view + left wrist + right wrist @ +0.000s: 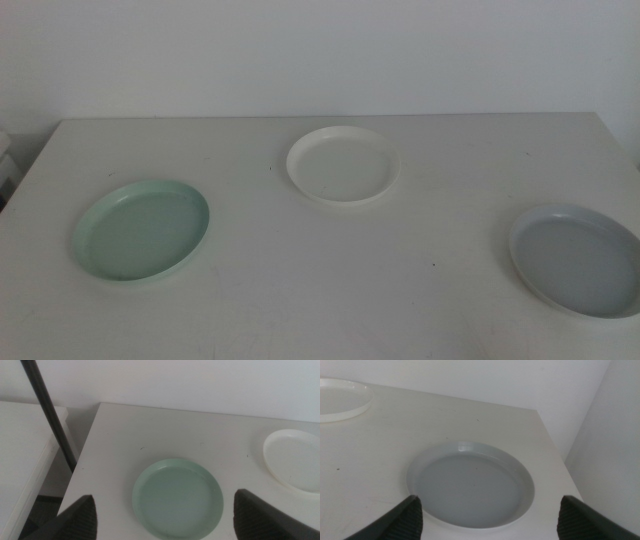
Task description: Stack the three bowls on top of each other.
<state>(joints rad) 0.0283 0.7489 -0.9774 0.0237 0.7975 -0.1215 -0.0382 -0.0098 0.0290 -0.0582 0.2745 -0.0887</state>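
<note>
While both end effectors hover open (empty), left (165,515) short of mint bowl (177,497), right (487,517) short of grey-blue bowl (470,485).

Wide bare bench (330,280) lies between the three well-spaced bowls. Mint green bowl (141,231), white bowl (341,165) and grey-blue bowl (577,259) each stand with room on every side.

Soft, even, washed-out light; faint shadows; slight overall blur.

The right claw (487,517) has its jaws part open, short of the pale grey-blue bowl (470,485). This bowl rests flat on the white tabletop (420,420), near the corner. The white bowl (342,399) lies well apart.
</note>
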